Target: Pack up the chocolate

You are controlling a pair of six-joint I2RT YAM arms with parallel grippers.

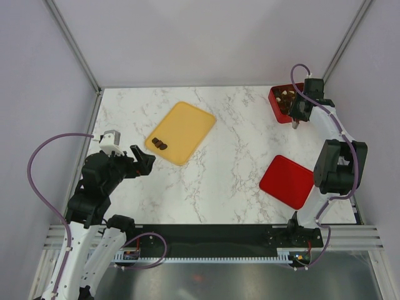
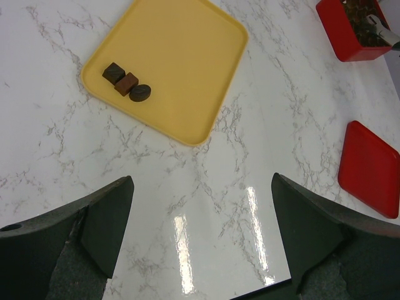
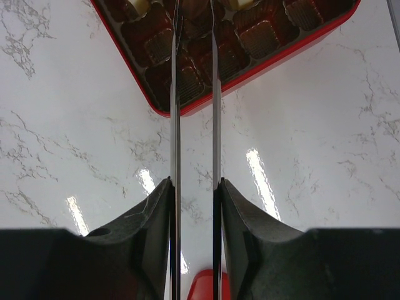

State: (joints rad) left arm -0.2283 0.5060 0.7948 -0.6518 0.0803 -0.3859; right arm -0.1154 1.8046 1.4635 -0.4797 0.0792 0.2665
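Three dark brown chocolate pieces (image 1: 160, 144) lie in a row near a corner of the yellow-orange tray (image 1: 187, 125); the left wrist view shows them too (image 2: 127, 83). The red gridded box (image 1: 279, 107) stands at the far right with several pieces in its cells (image 3: 250, 6). My right gripper (image 1: 295, 122) hangs over the box's near part. Its thin blades (image 3: 194, 9) stand parallel with a narrow gap, and a dark brown piece seems to sit between them at the top edge of the view. My left gripper (image 1: 142, 159) is open and empty, off the tray's near-left corner (image 2: 203, 187).
A flat red lid (image 1: 287, 181) lies on the marble table at the near right, in front of the right arm; it also shows in the left wrist view (image 2: 372, 169). Grey walls and metal posts close in the table on three sides.
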